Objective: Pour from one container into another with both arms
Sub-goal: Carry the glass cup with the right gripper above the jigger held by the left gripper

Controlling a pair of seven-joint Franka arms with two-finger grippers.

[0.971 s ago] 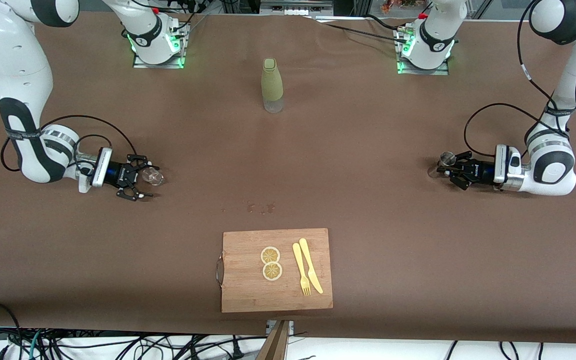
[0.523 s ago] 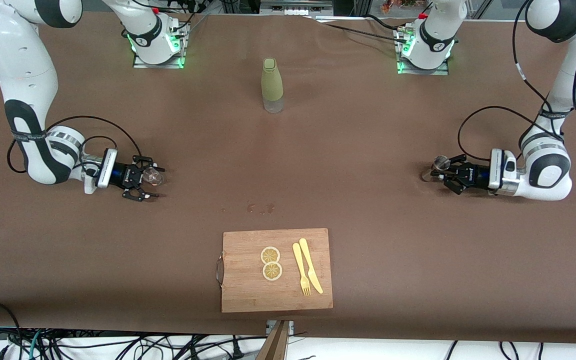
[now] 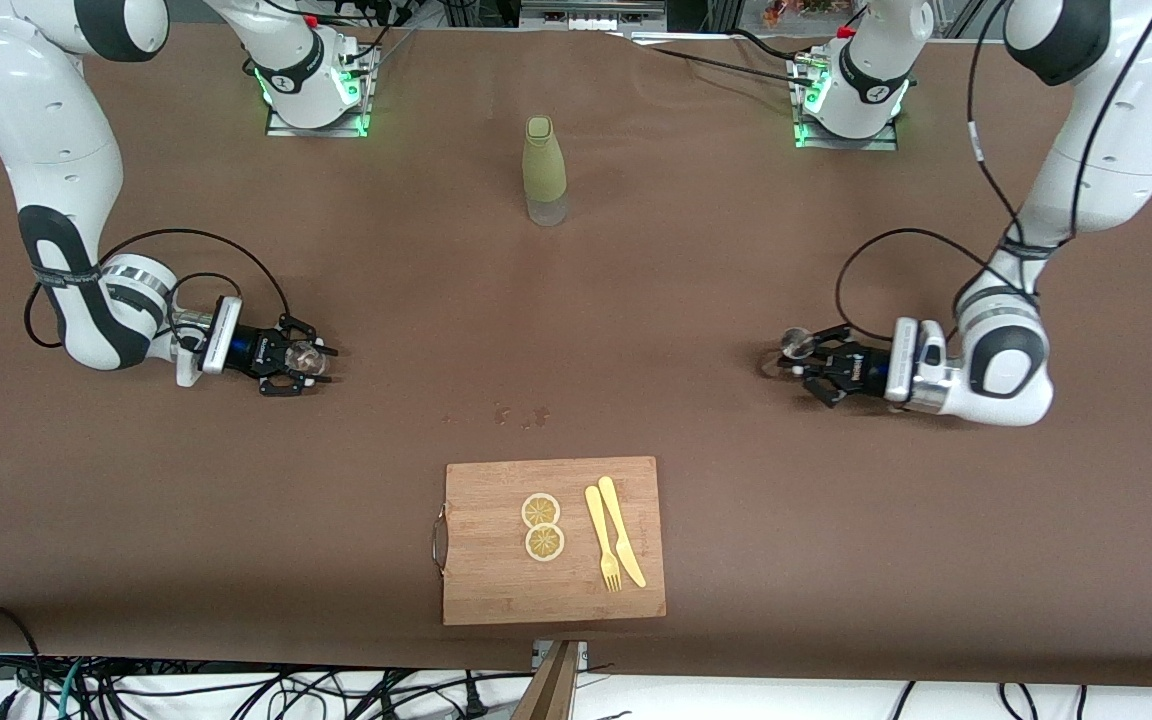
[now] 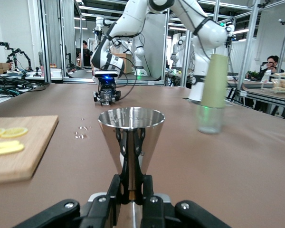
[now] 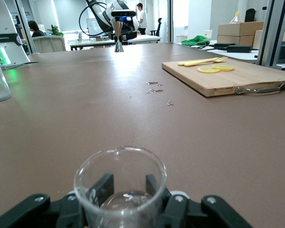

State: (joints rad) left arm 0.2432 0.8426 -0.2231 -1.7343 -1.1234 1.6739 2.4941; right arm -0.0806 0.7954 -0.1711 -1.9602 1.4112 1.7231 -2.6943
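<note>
Robotics lab, aluminium frames (image 4: 42, 42), cables (image 3: 236, 690)

One silver jigger (image 3: 794, 343) and one clear glass (image 3: 308, 354) are here, each with one hand: the left hand (image 3: 808, 362) has the jigger, the right hand (image 3: 308, 364) has the glass. There is one olive-green bottle (image 3: 544, 170). One wooden cutting board (image 3: 553, 540) lies on the one brown surface (image 3: 636, 300). On the board are two lemon slices (image 3: 542, 526), one yellow fork (image 3: 602, 539) and one yellow knife (image 3: 622, 531). Two white arms (image 3: 66, 200) reach in.
</note>
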